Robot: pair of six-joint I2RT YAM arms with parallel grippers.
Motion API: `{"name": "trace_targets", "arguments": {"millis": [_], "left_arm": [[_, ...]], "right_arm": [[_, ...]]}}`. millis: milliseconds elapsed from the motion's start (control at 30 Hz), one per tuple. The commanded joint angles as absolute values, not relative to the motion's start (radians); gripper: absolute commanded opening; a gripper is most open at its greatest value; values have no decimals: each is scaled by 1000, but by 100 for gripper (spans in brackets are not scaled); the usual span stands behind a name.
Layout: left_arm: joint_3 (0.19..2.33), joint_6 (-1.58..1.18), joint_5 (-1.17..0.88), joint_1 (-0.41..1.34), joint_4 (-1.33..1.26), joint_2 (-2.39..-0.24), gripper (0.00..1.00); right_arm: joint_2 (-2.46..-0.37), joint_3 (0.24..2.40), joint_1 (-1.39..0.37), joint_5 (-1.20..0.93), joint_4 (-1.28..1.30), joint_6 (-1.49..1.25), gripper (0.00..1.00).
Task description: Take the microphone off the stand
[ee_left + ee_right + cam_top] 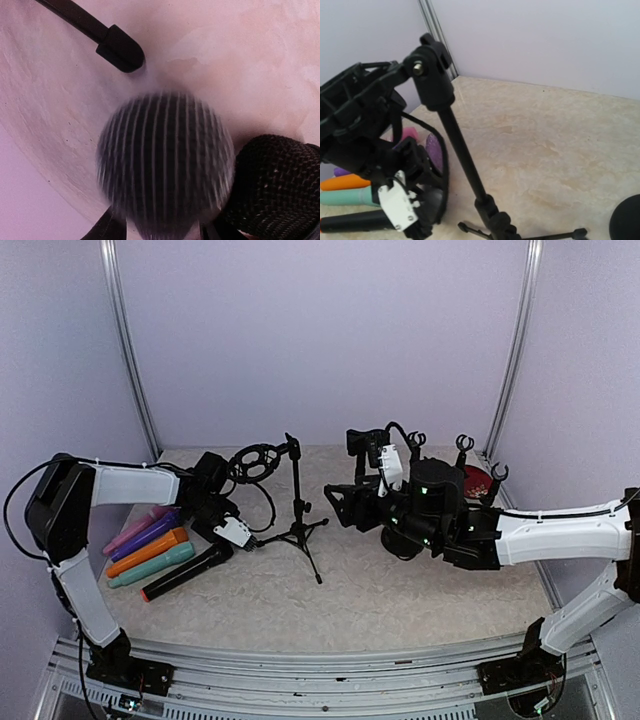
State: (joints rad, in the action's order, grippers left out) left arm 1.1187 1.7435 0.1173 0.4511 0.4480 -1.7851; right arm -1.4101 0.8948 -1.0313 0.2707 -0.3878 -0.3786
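The stand sits mid-table with its three legs splayed low, so anything sweeping along the surface there would catch one. Left of the pole it is crowded: the ring mount, a loop of cable, the left gripper and a row of microphones lying on the table (packed side by side). Right of the pole, a narrow gap separates it from the right gripper. Behind that arm stand clip-topped posts and a round black base. The near strip of table lies open.
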Motion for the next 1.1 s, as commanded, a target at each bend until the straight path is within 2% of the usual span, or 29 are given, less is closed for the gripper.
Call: {"name": "trace_targets", "arguments": {"millis": [0, 167, 533, 600, 800, 1067], "left_arm": [[1126, 1704, 142, 466, 438, -1802, 49], [1094, 1721, 127, 470, 501, -1765, 53], [1079, 1700, 100, 470, 560, -1642, 52], [1076, 1680, 82, 469, 567, -1602, 55], [1078, 1570, 10, 469, 657, -1463, 70], [1061, 1306, -186, 446, 852, -1264, 77]], "right_arm": [[-1378, 882, -1044, 286, -394, -382, 77], [-1386, 889, -1045, 285, -396, -372, 77], [-1508, 981, -1009, 169, -361, -330, 76], [-1536, 997, -983, 108, -353, -339, 76], [-1637, 1061, -915, -65, -309, -349, 72], [-1764, 1123, -818, -337, -327, -389, 60]]}}
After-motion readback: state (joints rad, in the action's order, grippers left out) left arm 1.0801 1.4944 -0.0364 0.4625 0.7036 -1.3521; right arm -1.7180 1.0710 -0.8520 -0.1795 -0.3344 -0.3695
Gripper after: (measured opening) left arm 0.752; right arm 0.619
